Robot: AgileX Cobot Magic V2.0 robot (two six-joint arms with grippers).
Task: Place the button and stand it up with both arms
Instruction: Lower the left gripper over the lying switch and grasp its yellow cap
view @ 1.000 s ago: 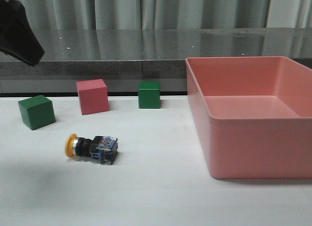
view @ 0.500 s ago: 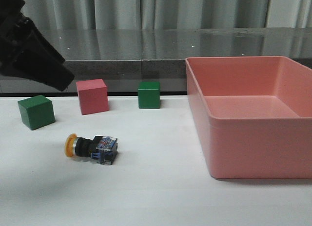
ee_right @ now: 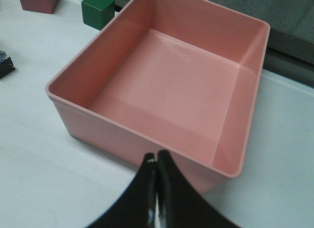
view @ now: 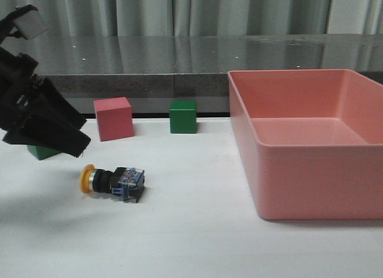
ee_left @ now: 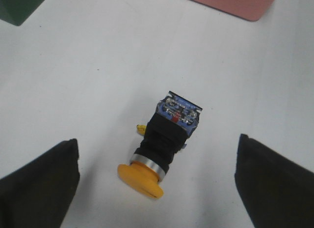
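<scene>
The button (view: 112,182) lies on its side on the white table, yellow cap pointing left and clear-blue base pointing right. My left gripper (view: 67,139) hangs just above and to the left of it. In the left wrist view the button (ee_left: 164,142) lies between the two wide-open black fingers (ee_left: 41,181), touching neither, cap towards the camera. My right gripper (ee_right: 157,158) is shut and empty over the near rim of the pink box; it does not show in the front view. The button's base just shows at the right wrist view's edge (ee_right: 4,63).
A large open pink box (view: 299,182) fills the right side and is empty inside (ee_right: 122,144). A pink cube (view: 114,118) and a green cube (view: 182,116) stand at the back. Another green cube (view: 37,152) is mostly hidden behind my left gripper.
My left arm has come down and to the right from the top left corner, towards the button, and now covers the left green cube. The button has not moved.
</scene>
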